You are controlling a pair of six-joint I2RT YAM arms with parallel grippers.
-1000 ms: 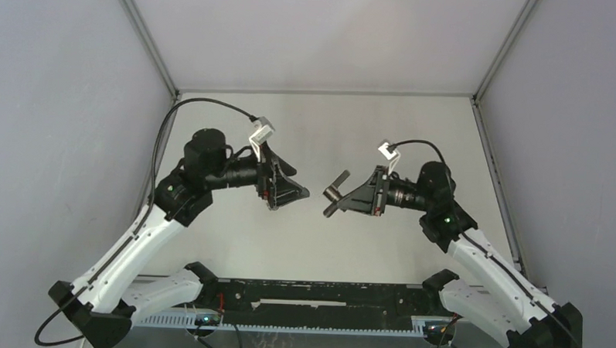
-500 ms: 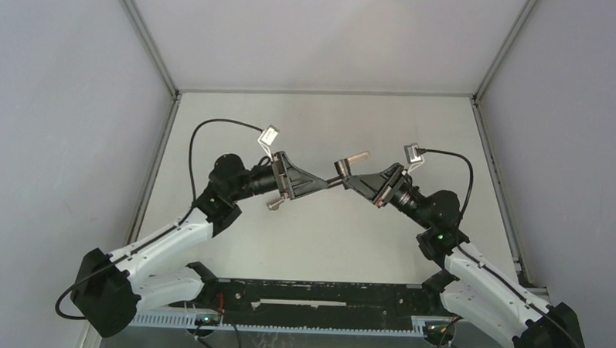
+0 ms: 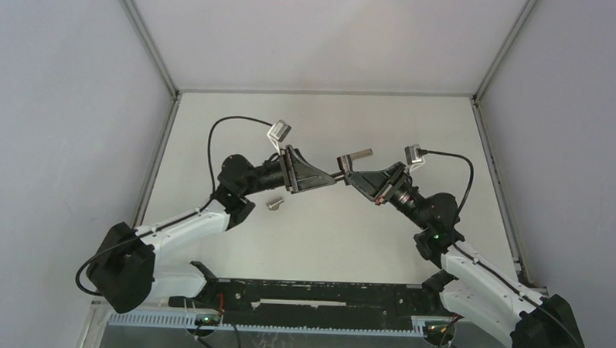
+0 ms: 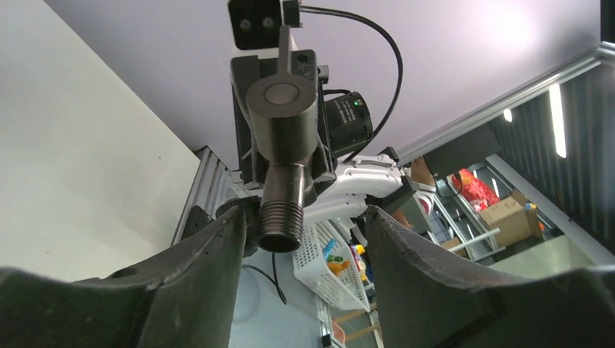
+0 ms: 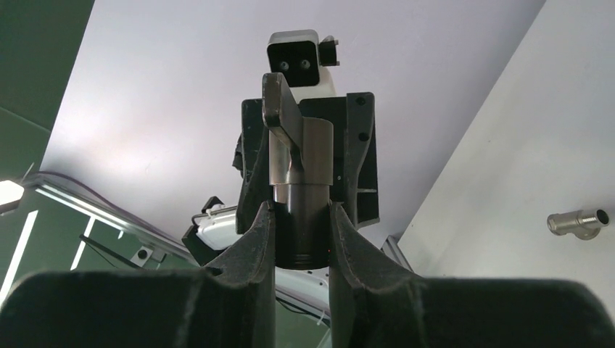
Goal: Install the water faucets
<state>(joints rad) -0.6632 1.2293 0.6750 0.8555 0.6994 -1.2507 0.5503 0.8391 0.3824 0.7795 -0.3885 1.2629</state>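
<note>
My right gripper is shut on the barrel of the dark T-shaped tap piece and holds it above the table's middle, its thin lever pointing right. In the right wrist view the fingers clamp the tap. My left gripper is open, nose to nose with the right one. In the left wrist view its fingers flank the tap's threaded end, which is close to one finger. The small silvery fitting lies on the table below the left arm; it also shows in the right wrist view.
The white table is boxed in by grey walls, with metal rails along its left and right edges. A black rail runs between the arm bases at the near edge.
The right gripper has moved up a little and turned the tap so its lever points right. The left gripper has moved right until its open fingers flank the tap's threaded end.
</note>
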